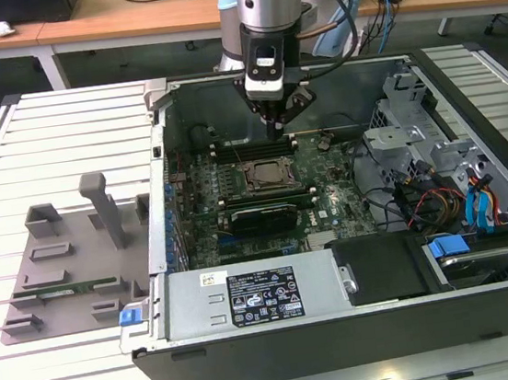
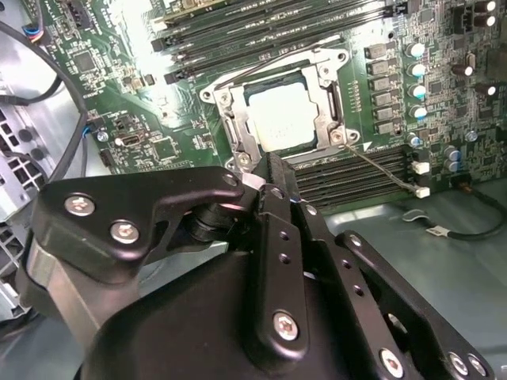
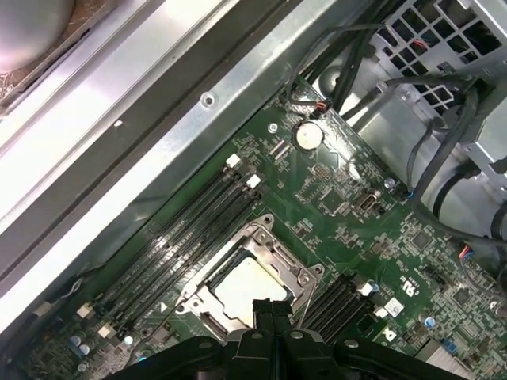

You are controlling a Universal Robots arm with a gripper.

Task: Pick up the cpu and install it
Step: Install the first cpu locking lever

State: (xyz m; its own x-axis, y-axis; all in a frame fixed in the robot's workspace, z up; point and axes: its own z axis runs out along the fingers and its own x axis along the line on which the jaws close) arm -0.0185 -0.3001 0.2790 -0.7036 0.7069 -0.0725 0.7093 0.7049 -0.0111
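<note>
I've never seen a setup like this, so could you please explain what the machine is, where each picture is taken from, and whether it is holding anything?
It is a robot arm whose gripper hangs over an open computer case lying on a slatted table. The exterior view looks on from outside; both wrist views come from cameras riding on the arm, looking down past the gripper at the motherboard. The cpu already sits in its socket, whose metal frame looks closed. The jaws are closed together and seem to hold nothing. A grey fixture tray sits at the exterior view's left.
</note>
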